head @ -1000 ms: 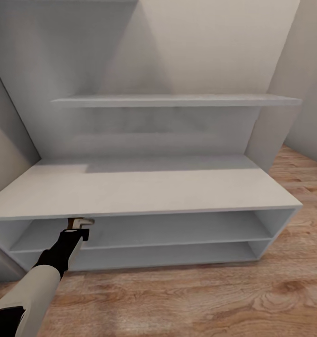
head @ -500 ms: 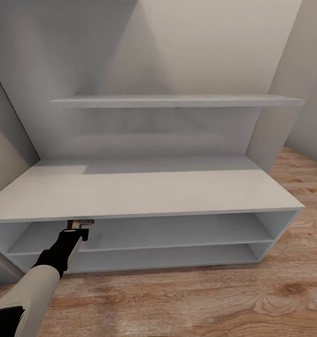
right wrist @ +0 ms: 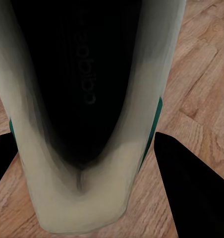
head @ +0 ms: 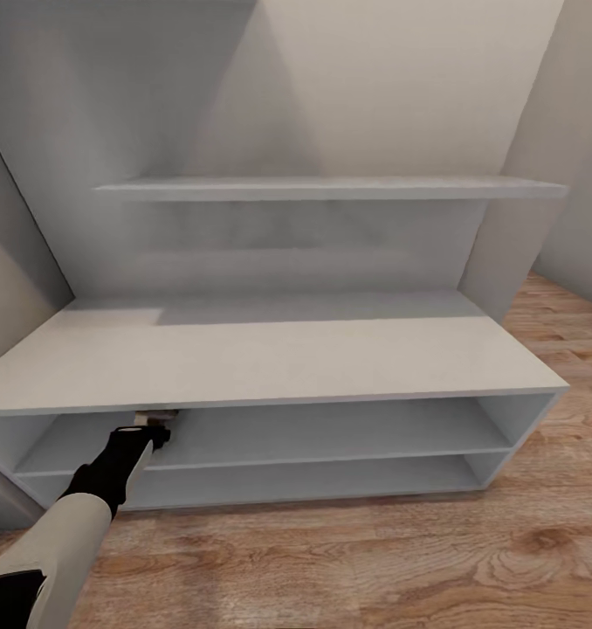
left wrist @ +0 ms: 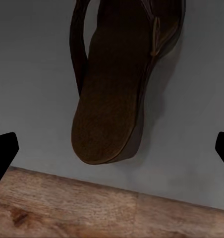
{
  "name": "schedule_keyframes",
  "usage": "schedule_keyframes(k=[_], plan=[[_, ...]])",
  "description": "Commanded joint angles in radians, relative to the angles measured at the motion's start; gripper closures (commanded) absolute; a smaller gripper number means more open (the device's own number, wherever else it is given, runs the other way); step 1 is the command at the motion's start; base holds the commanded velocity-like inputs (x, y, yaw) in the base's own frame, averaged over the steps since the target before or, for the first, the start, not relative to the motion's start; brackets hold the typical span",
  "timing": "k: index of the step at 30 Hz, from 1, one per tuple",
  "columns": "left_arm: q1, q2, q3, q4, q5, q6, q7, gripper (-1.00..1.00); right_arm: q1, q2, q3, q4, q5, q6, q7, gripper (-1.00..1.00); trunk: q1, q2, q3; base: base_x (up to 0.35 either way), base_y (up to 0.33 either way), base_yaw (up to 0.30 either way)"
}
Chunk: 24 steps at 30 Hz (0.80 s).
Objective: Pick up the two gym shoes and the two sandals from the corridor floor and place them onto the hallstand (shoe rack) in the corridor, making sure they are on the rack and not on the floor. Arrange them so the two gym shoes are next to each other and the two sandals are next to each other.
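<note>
The pale-grey hallstand (head: 270, 358) stands in front of me, with two open shelf rows under its top. My left gripper (head: 159, 423) reaches into the upper row at its left end. In the left wrist view one dark brown sandal (left wrist: 109, 99) lies flat on the grey shelf board (left wrist: 191, 124), and my left gripper (left wrist: 112, 151) is open, its fingertips (left wrist: 3, 153) wide apart on either side of the sandal's heel. In the right wrist view my right gripper (right wrist: 99, 171) is shut on a white gym shoe (right wrist: 92, 203) with a black inside and a green edge, held above the corridor floor (right wrist: 201, 84).
A long wall shelf (head: 331, 187) hangs above the bench. Grey walls close in at the left (head: 17, 262) and right (head: 549, 175). Wood plank floor (head: 375, 550) runs along the front of the hallstand and off to the right.
My left gripper has eased down and back a little at the upper shelf's front edge. The head view shifted slightly at first.
</note>
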Motion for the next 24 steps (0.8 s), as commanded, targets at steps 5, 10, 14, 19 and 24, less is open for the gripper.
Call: schedule_keyframes(k=[5, 10, 14, 19, 24], plan=[[0.002, -0.001, -0.002, -0.003, -0.011, 0.005, -0.001, -1.00, -0.001, 0.000, -0.003, 0.001, -0.011, -0.002, 0.009, 1.00, 0.000, 0.000, -0.001, 0.000, 0.000, 0.000], [0.003, -0.001, -0.004, -0.004, -0.012, 0.004, -0.001, -1.00, -0.001, 0.000, -0.003, 0.001, -0.011, -0.002, 0.009, 1.00, 0.000, 0.000, -0.001, -0.164, 0.000, 0.000], [0.004, -0.001, -0.005, -0.005, -0.012, 0.004, -0.001, -1.00, -0.001, 0.001, -0.003, 0.001, -0.011, -0.002, 0.009, 1.00, 0.000, 0.000, -0.001, -0.304, 0.000, 0.000], [0.005, -0.001, -0.004, -0.005, -0.012, 0.003, -0.001, -1.00, -0.001, 0.001, -0.003, 0.001, -0.011, -0.002, 0.009, 1.00, 0.000, 0.000, -0.001, -0.331, 0.000, 0.000], [0.006, -0.002, -0.005, -0.005, -0.010, -0.001, -0.001, -1.00, -0.001, 0.000, -0.003, 0.001, -0.011, -0.002, 0.009, 1.00, 0.000, 0.000, -0.001, -0.335, 0.000, 0.000]])
